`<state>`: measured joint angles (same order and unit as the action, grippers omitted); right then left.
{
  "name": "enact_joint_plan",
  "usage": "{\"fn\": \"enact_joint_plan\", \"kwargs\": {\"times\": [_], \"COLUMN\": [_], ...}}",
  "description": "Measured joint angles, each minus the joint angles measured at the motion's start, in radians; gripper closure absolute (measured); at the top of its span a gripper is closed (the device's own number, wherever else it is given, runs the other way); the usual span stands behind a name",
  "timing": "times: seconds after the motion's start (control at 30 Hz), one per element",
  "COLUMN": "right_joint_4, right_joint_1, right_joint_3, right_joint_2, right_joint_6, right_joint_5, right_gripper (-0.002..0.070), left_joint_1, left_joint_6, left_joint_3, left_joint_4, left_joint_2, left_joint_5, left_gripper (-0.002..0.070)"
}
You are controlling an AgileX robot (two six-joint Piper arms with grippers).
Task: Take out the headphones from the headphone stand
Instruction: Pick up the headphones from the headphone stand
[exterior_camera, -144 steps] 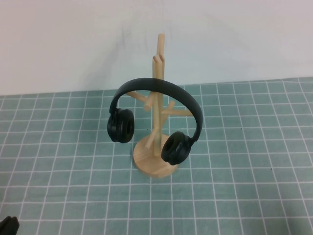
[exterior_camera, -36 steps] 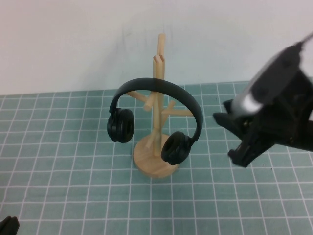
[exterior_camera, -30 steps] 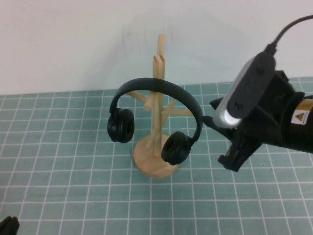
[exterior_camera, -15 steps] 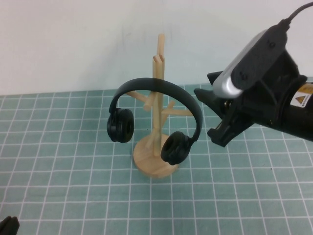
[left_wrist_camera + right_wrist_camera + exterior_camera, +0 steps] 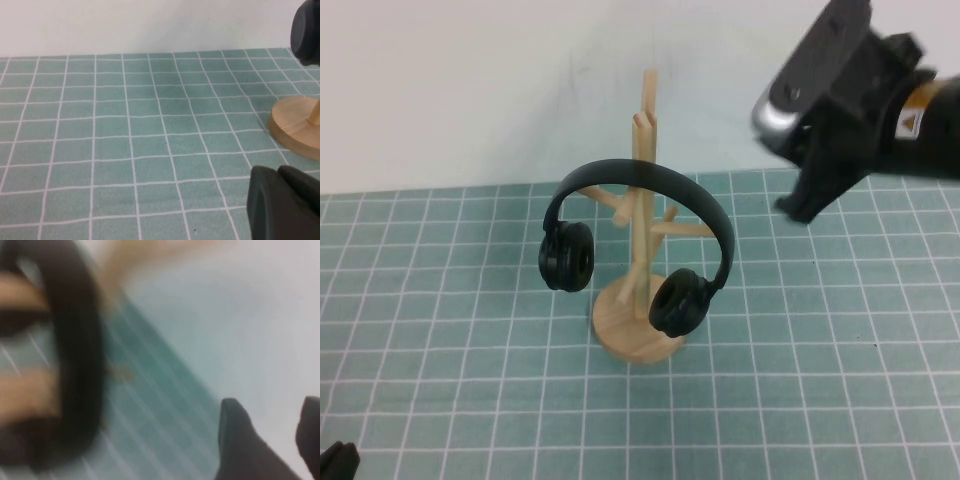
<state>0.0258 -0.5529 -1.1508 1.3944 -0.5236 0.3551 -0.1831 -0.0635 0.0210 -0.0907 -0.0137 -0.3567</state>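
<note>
The black headphones [image 5: 650, 181] hang by their headband over the pegs of the wooden headphone stand [image 5: 642, 120] at the table's middle, one ear cup [image 5: 567, 256] to its left and the other [image 5: 678, 302] in front of the base. My right gripper [image 5: 800, 198] is raised up to the right of the stand's top and is apart from the headband. In the right wrist view it [image 5: 270, 405] is open and empty, with the blurred headband [image 5: 75, 340] off to one side. My left gripper [image 5: 280, 200] is shut and low, at the front left corner.
A green checked mat [image 5: 470, 350] covers the table, with a white wall [image 5: 470, 80] behind it. The left gripper's tip [image 5: 335, 462] shows at the front left corner. An ear cup [image 5: 306, 30] hangs above the base in the left wrist view.
My right arm has risen and moved back, from beside the right ear cup to level with the stand's top. The headphones and the left arm have not moved.
</note>
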Motion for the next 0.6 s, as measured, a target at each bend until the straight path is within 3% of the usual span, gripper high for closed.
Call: {"fn": "enact_joint_plan", "kwargs": {"times": [0.13, 0.23, 0.37, 0.47, 0.6], "right_joint_4": [0.451, 0.65, 0.674, 0.692, 0.9], "right_joint_1": [0.018, 0.029, -0.017, -0.13, -0.297], "right_joint_3": [-0.144, -0.174, -0.176, -0.172, -0.107], "right_joint_2": [0.067, 0.094, 0.072, 0.061, 0.075], "right_joint_6": [0.466, 0.684, 0.782, 0.817, 1.002], "right_joint_5": [0.356, 0.487, 0.432, 0.366, 0.342], "right_gripper": [0.0444, 0.0456, 0.0461, 0.0461, 0.0421], "left_joint_1": [0.0, 0.0, 0.0, 0.0, 0.0], "left_joint_6": [0.0, 0.0, 0.0, 0.0, 0.0], "left_joint_3": [0.0, 0.0, 0.0, 0.0, 0.0], "left_joint_4": [0.0, 0.0, 0.0, 0.0, 0.0], "left_joint_2": [0.0, 0.0, 0.0, 0.0, 0.0], "left_joint_5": [0.0, 0.0, 0.0, 0.0, 0.0], "left_gripper": [0.068, 0.068, 0.068, 0.068, 0.068]}}
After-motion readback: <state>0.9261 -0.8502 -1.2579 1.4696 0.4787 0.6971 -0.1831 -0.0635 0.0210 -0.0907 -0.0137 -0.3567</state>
